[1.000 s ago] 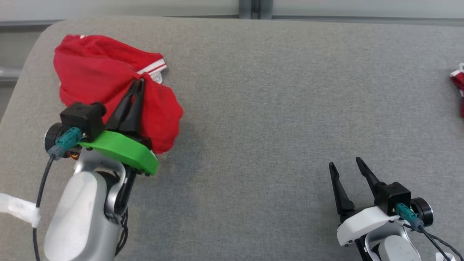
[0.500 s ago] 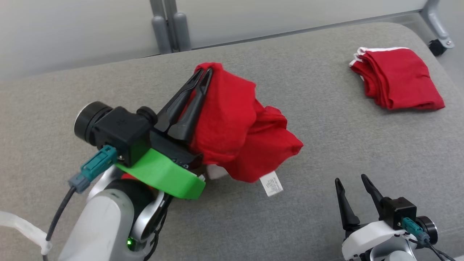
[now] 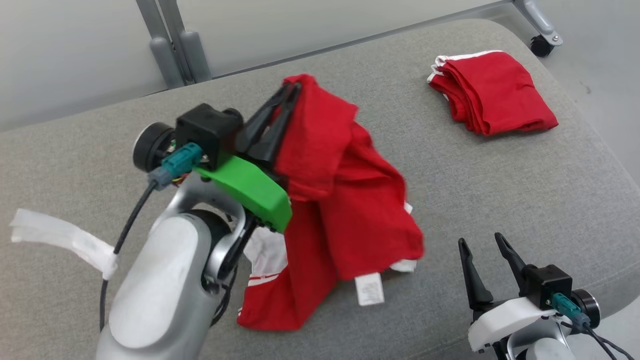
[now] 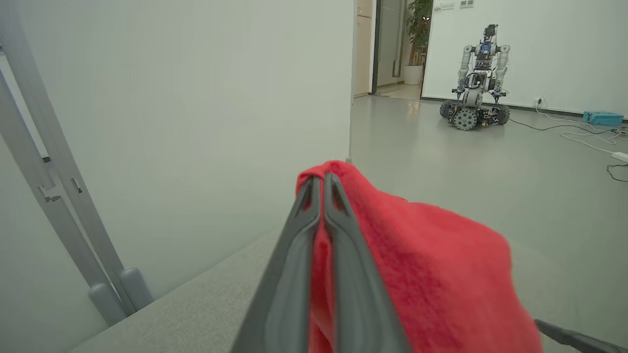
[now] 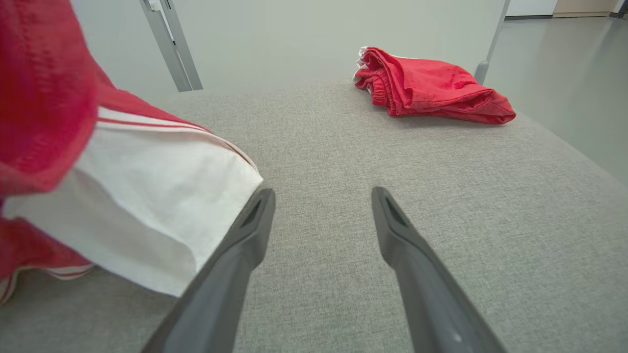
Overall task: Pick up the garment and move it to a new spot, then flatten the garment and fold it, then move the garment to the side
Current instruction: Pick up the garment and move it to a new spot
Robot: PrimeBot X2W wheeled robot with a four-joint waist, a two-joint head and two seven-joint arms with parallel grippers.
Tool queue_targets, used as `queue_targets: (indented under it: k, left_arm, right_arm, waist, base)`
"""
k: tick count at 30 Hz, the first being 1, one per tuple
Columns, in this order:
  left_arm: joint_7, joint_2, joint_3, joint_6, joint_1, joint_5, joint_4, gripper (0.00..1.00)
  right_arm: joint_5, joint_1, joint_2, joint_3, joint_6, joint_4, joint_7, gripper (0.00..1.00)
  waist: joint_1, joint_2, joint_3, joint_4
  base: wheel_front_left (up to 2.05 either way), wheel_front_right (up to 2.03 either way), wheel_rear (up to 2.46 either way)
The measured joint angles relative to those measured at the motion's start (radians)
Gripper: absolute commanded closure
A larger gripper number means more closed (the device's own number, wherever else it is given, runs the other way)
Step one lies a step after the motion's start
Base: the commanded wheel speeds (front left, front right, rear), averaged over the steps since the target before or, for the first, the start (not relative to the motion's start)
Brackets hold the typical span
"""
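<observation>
Red garment point(image 3: 345, 200) lifted, not yet spread.
Clamped in left gripper point(image 3: 292, 92), hem touching cushion point(image 3: 500, 175) below; right gripper point(image 3: 480, 239) apart, empty. Flattening, folding pending.

Red garment point(image 3: 345, 200) with white trim, lifted, bunched, lower end draping on cushion.

— What's ahead of the right gripper point(image 5: 322, 192)?
— Grey upholstery point(image 5: 441, 196), jaws wide apart over it. At one o'clock, folded red shorts point(image 5: 431, 88). At nine o'clock, a red garment point(image 5: 44, 98) with a white panel, just beside one finger.
</observation>
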Motion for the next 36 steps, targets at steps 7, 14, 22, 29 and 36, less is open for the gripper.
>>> queue_targets:
  k: [7, 14, 22, 29, 36]
  left_arm:
    - [-0.194, 0.025, 0.101, 0.051, -0.045, 0.012, 0.421, 1.0]
    - [-0.351, 0.032, 0.14, 0.063, -0.072, 0.012, 0.793, 0.0]
    - [-0.458, -0.021, 0.23, 0.072, -0.071, -0.038, 0.766, 0.0]
    - [-0.462, -0.047, 0.309, 0.119, 0.212, 0.035, 0.391, 0.0]
    - [-0.462, -0.056, 0.362, 0.154, 0.465, 0.113, 0.2, 0.0]
  right_arm:
    - [-0.001, -0.015, 0.0, 0.018, 0.0, 0.004, 0.0, 0.0]
    - [-0.01, -0.03, 0.0, 0.01, 0.0, 0.004, 0.0, 0.0]
    - [-0.023, -0.026, 0.0, -0.053, 0.0, -0.014, 0.0, 0.0]
    - [-0.049, 0.002, 0.0, -0.093, 0.0, -0.068, 0.0, 0.0]
    - [-0.064, 0.043, 0.0, -0.158, 0.0, -0.108, 0.0, 0.0]
  waist:
    - [0.0, 0.0, 0.038, -0.005]
    - [0.0, 0.0, 0.072, -0.017]
    - [0.0, 0.0, 0.072, 0.013]
    - [0.0, 0.0, 0.047, 0.072]
    - [0.0, -0.0001, 0.013, 0.142]
  base:
    - [0.0, 0.0, 0.0]
    - [0.0, 0.0, 0.0]
    - [0.0, 0.0, 0.0]
    - [0.0, 0.0, 0.0]
    - [0.0, 0.0, 0.0]
